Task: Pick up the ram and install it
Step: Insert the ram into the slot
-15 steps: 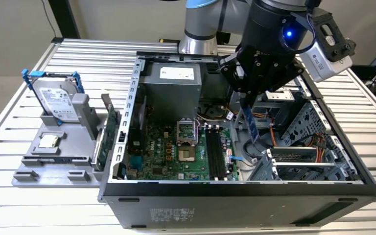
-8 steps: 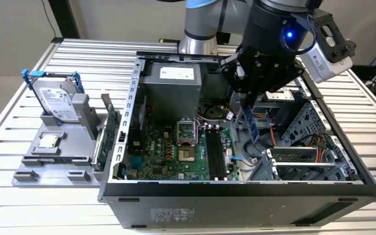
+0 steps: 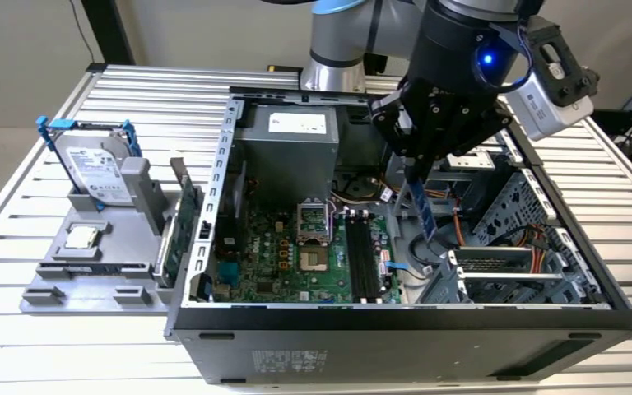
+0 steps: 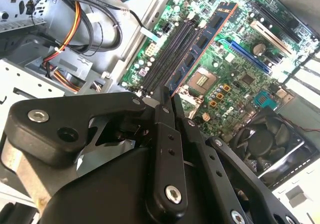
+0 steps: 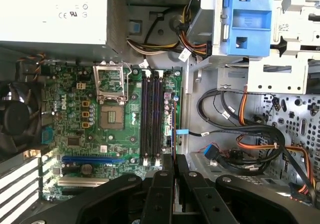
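Overhead, the arm is hanging its gripper [image 3: 424, 164] inside the open case [image 3: 404, 317], which is lying on its side on a slatted table [image 3: 30, 329]. Its fingers are pinching together on the ram [image 3: 425, 210], gripping it by the top so the blue stick is dangling near-vertical, lower end pointing down at the case floor just off the motherboard's [image 3: 294, 255] edge, toward the exterior view's right. The stick is hovering beside the memory slots [image 3: 362, 257] and is not seated in them; those dark slots are running parallel along the board's edge. In the first wrist view the fingers [image 5: 162, 181] are standing nearly closed with only a thin gap, the slots [image 5: 151, 116] lying straight ahead and the CPU socket [image 5: 112, 118] next to them. In the second wrist view the same slots [image 4: 170, 54] are running diagonally past the gripper body. Orange and black cables [image 3: 464, 226] are trailing through the bay beneath the gripper. Outside the case, on the exterior view's left, a hard drive [image 3: 95, 169] is leaning upright in a grey holder [image 3: 91, 280], with a green card [image 3: 184, 226] standing on edge between the holder and the case wall.
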